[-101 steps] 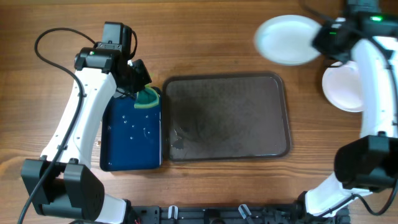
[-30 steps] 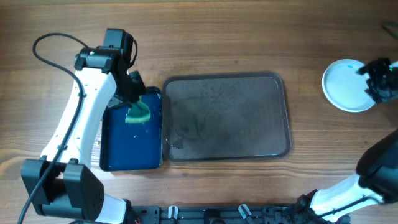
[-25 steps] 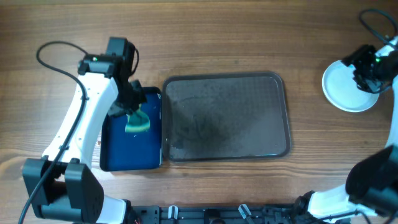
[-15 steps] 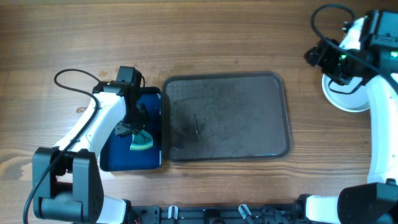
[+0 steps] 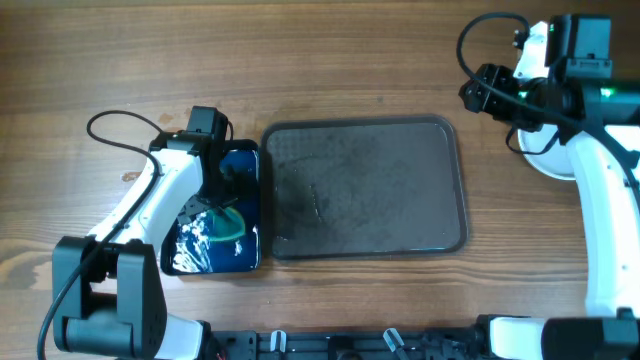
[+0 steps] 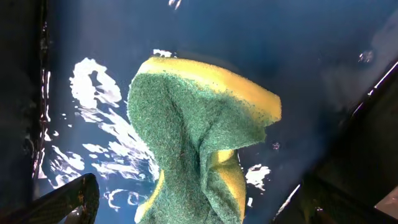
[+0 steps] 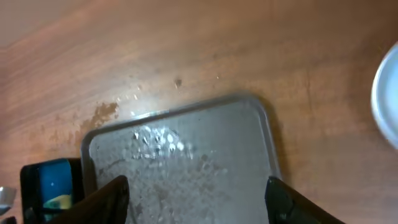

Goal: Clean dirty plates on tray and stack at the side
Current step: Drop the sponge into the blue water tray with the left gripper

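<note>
The dark grey-brown tray (image 5: 365,187) lies mid-table with a wet, bare floor, and the right wrist view looks down on the tray (image 7: 180,155). The white plates (image 5: 545,158) sit stacked on the wood to its right, partly under my right arm; one plate rim (image 7: 388,106) shows at the picture's edge. My right gripper (image 5: 472,95) hovers open and empty above the tray's far right corner, fingers wide (image 7: 199,202). My left gripper (image 5: 222,190) is open over the green-and-yellow sponge (image 6: 205,149), which lies crumpled between the spread fingers (image 6: 68,199).
A smaller dark blue tray (image 5: 190,255) holding water sits against the big tray's left side, with the sponge (image 5: 228,222) in it. A black cable (image 5: 120,118) loops behind the left arm. Bare wood table (image 5: 330,60) stretches behind both trays.
My left gripper has opened and let the sponge drop into the blue tray's water. My right arm has swung left, away from the stacked plates, to above the tray's far right corner.
</note>
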Robot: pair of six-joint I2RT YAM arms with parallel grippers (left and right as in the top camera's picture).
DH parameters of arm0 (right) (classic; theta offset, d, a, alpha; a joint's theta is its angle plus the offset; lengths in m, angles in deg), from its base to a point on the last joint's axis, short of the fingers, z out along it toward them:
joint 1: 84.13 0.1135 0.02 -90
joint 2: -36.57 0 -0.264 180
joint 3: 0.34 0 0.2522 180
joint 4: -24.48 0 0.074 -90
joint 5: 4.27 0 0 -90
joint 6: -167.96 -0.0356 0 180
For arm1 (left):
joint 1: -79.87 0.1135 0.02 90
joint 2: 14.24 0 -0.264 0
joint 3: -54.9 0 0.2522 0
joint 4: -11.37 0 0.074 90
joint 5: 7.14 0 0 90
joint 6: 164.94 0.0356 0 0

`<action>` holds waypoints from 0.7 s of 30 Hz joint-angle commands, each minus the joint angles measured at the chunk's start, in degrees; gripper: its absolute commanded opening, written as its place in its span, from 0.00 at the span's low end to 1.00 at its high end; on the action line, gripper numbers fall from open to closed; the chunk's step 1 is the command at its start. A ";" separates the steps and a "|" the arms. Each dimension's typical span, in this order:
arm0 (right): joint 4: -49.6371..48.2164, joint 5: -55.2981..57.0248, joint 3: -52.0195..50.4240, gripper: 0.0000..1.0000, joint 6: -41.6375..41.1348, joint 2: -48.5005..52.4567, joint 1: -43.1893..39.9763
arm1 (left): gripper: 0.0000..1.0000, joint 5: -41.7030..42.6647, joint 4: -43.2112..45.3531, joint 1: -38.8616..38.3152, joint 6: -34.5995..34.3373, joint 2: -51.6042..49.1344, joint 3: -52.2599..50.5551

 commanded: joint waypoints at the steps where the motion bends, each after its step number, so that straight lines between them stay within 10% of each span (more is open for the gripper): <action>1: -2.91 1.77 1.33 0.71 6.91 -8.17 0.44 | 1.00 -0.57 -0.59 0.20 0.00 1.18 2.97; 19: -5.84 6.64 1.31 0.76 24.48 -34.05 0.44 | 1.00 -1.01 -10.91 -5.73 4.59 40.39 22.32; 21: -5.27 6.62 1.22 0.99 23.87 -33.88 0.44 | 1.00 -0.98 -11.34 -6.34 4.59 44.72 22.32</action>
